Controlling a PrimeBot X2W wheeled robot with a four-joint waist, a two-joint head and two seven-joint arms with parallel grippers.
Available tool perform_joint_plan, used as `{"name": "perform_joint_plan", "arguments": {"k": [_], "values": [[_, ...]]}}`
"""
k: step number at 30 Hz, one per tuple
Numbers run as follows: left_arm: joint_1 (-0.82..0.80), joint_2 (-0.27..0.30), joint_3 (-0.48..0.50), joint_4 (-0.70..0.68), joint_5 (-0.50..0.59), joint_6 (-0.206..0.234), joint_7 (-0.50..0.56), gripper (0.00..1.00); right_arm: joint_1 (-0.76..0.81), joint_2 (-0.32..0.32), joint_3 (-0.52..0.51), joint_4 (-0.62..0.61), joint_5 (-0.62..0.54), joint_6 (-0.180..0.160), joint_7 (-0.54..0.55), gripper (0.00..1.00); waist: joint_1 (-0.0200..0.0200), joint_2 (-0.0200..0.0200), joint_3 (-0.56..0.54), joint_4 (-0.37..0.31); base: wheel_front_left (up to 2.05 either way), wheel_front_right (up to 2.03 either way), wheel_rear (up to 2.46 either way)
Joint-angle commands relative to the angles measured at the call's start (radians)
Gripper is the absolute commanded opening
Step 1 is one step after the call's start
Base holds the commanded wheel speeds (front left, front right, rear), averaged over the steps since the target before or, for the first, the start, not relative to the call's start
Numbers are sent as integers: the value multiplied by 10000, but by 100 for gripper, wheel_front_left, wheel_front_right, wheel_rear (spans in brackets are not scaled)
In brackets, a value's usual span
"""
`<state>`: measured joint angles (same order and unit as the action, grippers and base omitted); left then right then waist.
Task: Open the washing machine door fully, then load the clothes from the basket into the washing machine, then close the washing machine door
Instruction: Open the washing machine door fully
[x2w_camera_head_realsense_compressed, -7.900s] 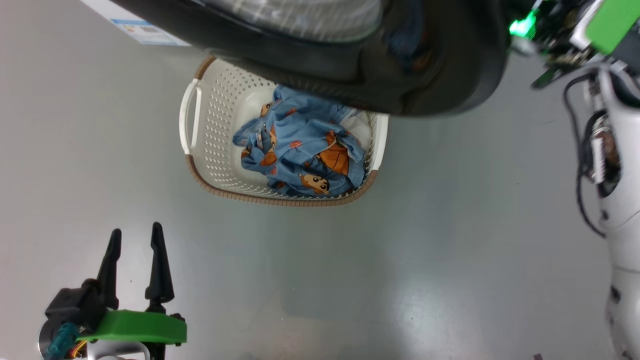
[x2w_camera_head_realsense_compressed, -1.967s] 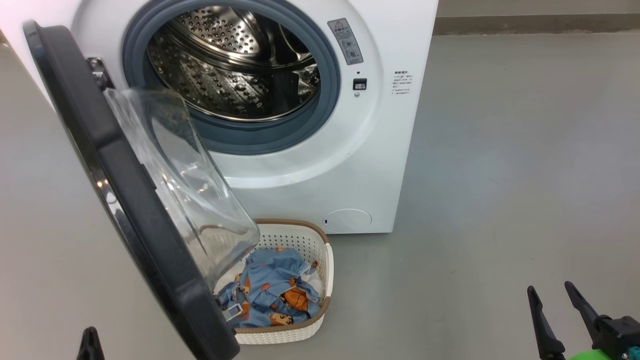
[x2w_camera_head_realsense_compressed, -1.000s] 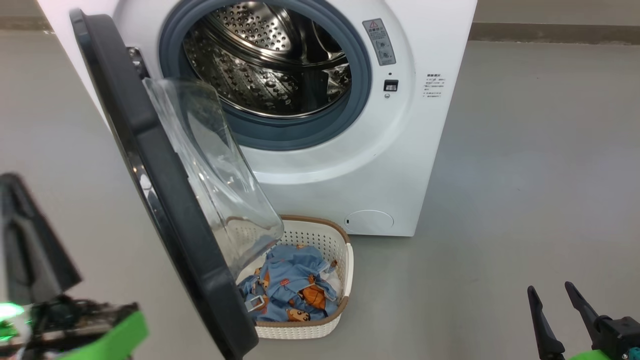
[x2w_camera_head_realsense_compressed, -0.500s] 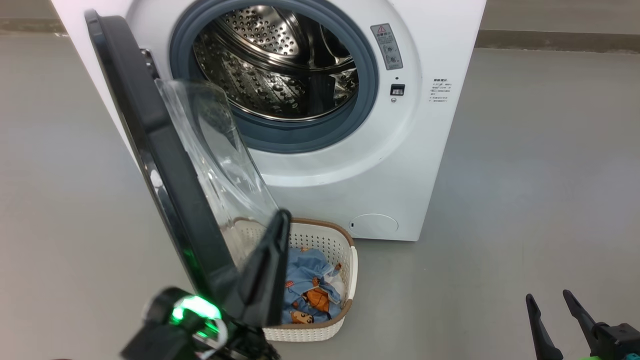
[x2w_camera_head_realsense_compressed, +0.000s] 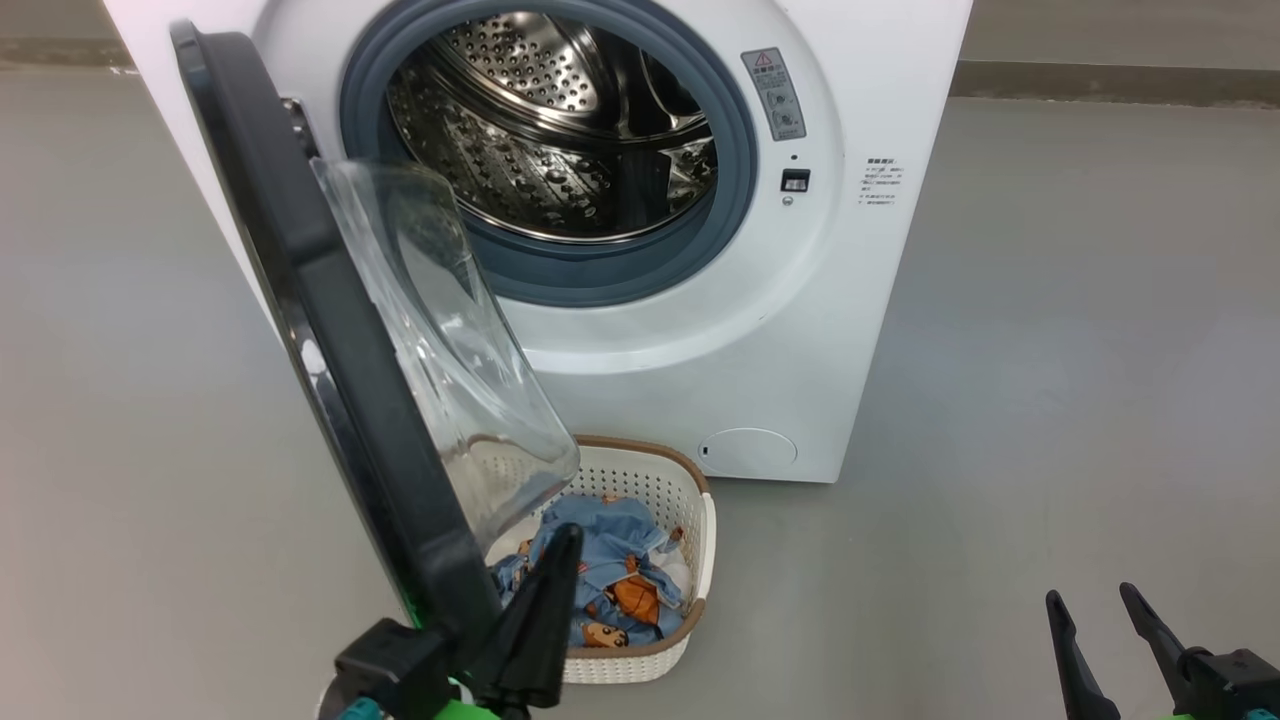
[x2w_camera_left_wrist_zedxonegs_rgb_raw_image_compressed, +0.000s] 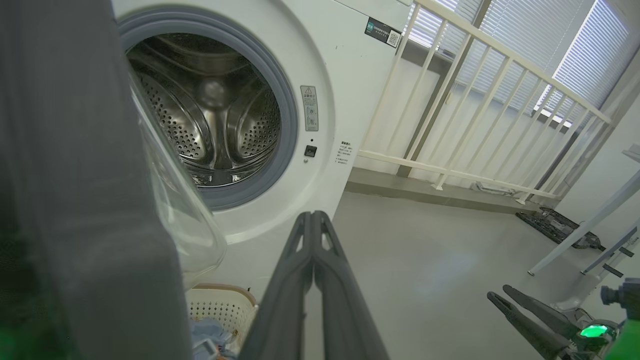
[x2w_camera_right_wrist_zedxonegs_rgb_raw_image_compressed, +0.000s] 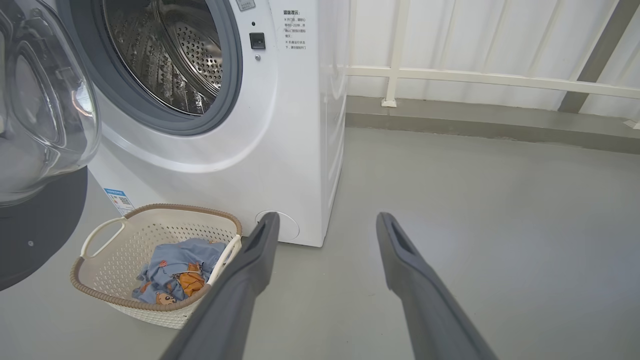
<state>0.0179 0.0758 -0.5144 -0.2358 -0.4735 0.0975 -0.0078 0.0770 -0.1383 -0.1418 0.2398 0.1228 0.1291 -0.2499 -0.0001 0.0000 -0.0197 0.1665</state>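
Note:
The washing machine (x2w_camera_head_realsense_compressed: 810, 330) stands with its steel drum (x2w_camera_head_realsense_compressed: 550, 120) exposed. The washing machine door (x2w_camera_head_realsense_compressed: 300, 260) hangs open to the left, nearly edge-on, its glass bowl (x2w_camera_head_realsense_compressed: 440, 330) bulging over the basket (x2w_camera_head_realsense_compressed: 645, 480). The clothes (x2w_camera_head_realsense_compressed: 620, 560) lie in the basket, also seen in the right wrist view (x2w_camera_right_wrist_zedxonegs_rgb_raw_image_compressed: 175, 270). My left gripper (x2w_camera_head_realsense_compressed: 568, 545) is shut on nothing, just right of the door's lower rim and in front of the clothes; its fingers meet in the left wrist view (x2w_camera_left_wrist_zedxonegs_rgb_raw_image_compressed: 312, 216). My right gripper (x2w_camera_head_realsense_compressed: 1085, 600) is open over bare floor, fingers apart (x2w_camera_right_wrist_zedxonegs_rgb_raw_image_compressed: 327, 220).
A white railing (x2w_camera_left_wrist_zedxonegs_rgb_raw_image_compressed: 450, 100) and a low kerb (x2w_camera_right_wrist_zedxonegs_rgb_raw_image_compressed: 475, 125) run behind and right of the machine. Dark gear (x2w_camera_left_wrist_zedxonegs_rgb_raw_image_compressed: 555, 225) and white frame legs (x2w_camera_left_wrist_zedxonegs_rgb_raw_image_compressed: 590, 230) sit far right. Grey floor lies to the right of the machine.
The left gripper has dropped lower in the head view, its tip going from in front of the glass bowl down to the clothes. The right gripper sank slightly. The door has not moved.

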Motion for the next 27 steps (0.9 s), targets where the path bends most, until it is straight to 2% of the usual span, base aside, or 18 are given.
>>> {"name": "perform_joint_plan", "arguments": {"k": [1, 14, 27], "values": [[-177, 62, 425, -196, 174, 199, 47, 0, -110, -169, 194, -196, -56, 16, -118, 100, 1, 0, 10, 32, 0, 0, 0], [-114, 115, 589, 103, 204, 612, 229, 0, -124, -148, 100, -193, -84, 16, -118, 100, 1, 0, 86, 376, 0, 0, 0], [-126, 6, 1226, 139, 20, 1399, -1, 0, -38, -52, -18, -165, -130, 16, -118, 100, 1, 0, 201, 1104, 0, 0, 0]]}}
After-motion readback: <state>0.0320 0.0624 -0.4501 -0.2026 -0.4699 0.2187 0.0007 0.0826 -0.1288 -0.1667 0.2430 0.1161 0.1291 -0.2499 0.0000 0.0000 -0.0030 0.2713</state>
